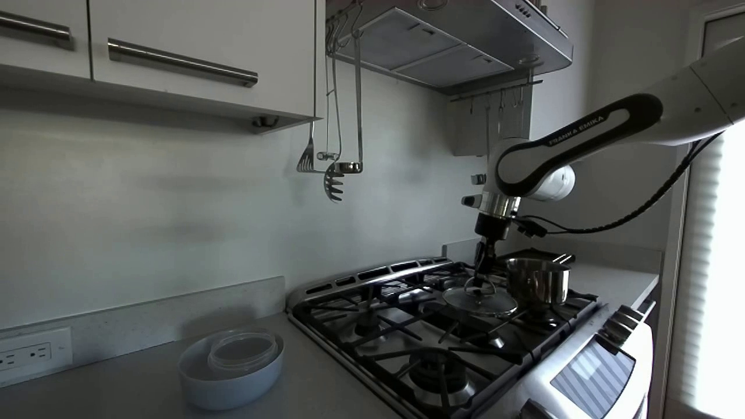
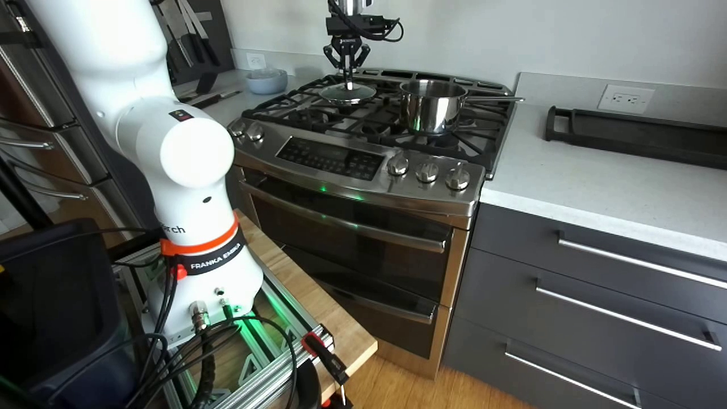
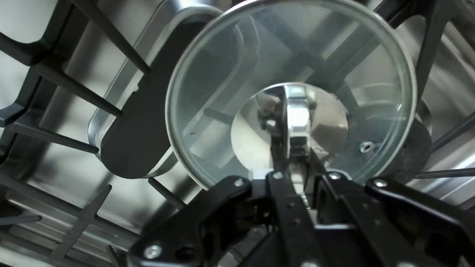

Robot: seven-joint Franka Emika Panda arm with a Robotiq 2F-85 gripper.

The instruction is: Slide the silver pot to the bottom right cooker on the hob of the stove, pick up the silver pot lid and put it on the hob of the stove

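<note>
One wide hob of the stove point(image 1: 298, 298) sits between two parts of the bench point(image 2: 568, 165). Near the wall at right, in an exterior view, lies a long black tray point(image 2: 642, 133). The silver pot point(image 2: 427, 111) stands toward the right edge of the hob; its long axis follows the handle point(image 2: 494, 99), which points to this edge. The bottom right cooker point(image 2: 446, 141) shows partly at the pot's foot. Beyond the left edge is a pale dish point(image 2: 267, 84). The silver pot lid point(image 1: 483, 304) is left of the pot, which stands between it and the right edge. The gripper point(image 3: 297, 155) is pinched on its loop handle point(image 3: 298, 118); I cannot tell if the lid touches the grates point(image 3: 111, 34).
</note>
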